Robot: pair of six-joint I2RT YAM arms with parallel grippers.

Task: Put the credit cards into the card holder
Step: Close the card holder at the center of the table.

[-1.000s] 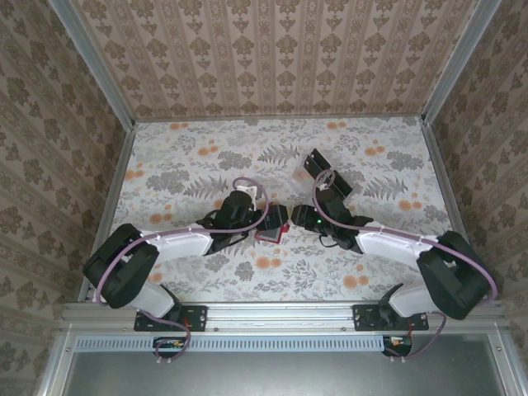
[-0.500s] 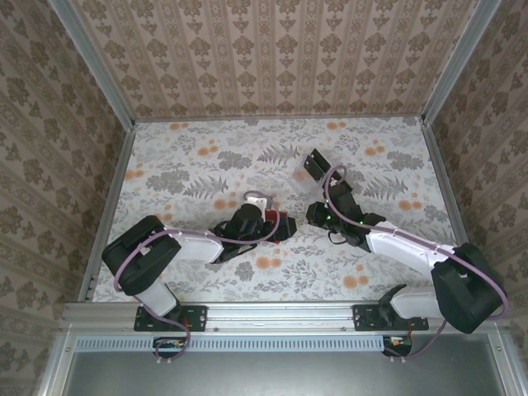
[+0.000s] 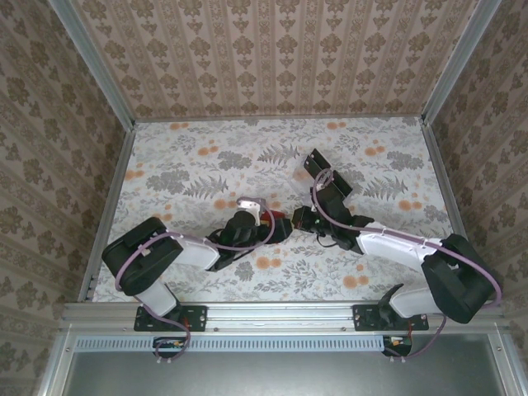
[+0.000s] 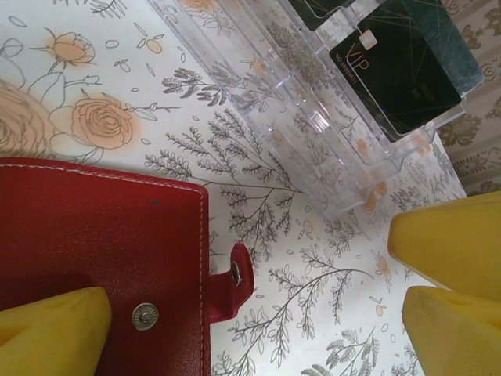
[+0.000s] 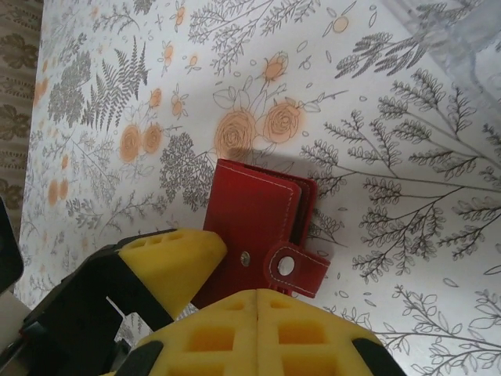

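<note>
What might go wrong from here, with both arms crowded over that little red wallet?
1. The right jaws are shut right beside the left jaws' yellow finger over the red wallet; the two might bump.
2. The wallet lies folded with its tab unsnapped; a tug there might drag it rather than open it.
3. The clear tray holding the black cards sits nearby and might get knocked.

Left pincer [image 3: 278,225] and right pincer [image 3: 299,219] close together, black cards [image 3: 313,161] farther back.
</note>
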